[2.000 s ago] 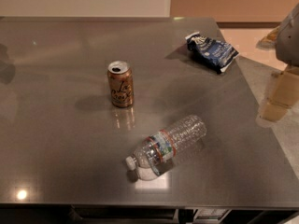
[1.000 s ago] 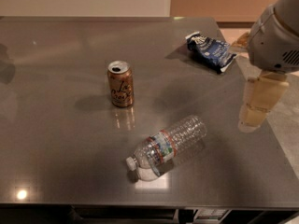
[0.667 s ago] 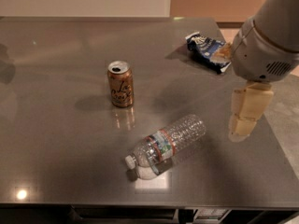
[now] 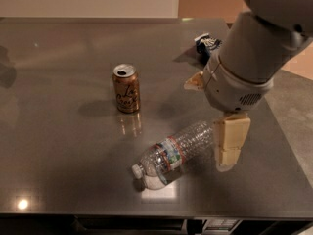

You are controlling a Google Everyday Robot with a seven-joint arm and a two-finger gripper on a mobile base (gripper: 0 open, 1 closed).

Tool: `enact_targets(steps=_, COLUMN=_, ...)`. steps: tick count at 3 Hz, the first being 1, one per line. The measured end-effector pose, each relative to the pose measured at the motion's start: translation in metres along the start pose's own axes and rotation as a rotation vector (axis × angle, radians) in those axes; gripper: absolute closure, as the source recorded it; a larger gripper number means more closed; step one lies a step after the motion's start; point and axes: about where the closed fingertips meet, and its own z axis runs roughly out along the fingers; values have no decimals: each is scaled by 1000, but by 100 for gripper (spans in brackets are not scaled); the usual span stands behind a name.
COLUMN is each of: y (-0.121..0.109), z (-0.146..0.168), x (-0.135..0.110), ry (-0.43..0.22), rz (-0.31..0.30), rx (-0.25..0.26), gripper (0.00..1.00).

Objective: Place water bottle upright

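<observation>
Water bottle [image 4: 173,155]: one, lying on its side on the tabletop [image 4: 58,131], front centre, white cap towards the near left.
Gripper [image 4: 226,160]: one, pointing down just beside the bottle's base, on its right; open.
Soda can [image 4: 126,88]: one, upright, behind the bottle.
Snack bag [image 4: 205,44]: one, far right, partly hidden.

Cannot tell whether the gripper [image 4: 227,155], hanging just right of the base of the water bottle [image 4: 176,153], touches it; cannot read the can [image 4: 126,88] lettering; only a corner of a blue packet [image 4: 205,43] showing behind the arm [image 4: 254,53], itself cropped at top and right edges.
</observation>
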Motion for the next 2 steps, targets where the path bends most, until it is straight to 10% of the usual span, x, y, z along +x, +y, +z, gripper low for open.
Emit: enact_targets(steps=2, y=8, z=37, x=-36, ry=-23, rz=-141, rx=-58, gripper=0)
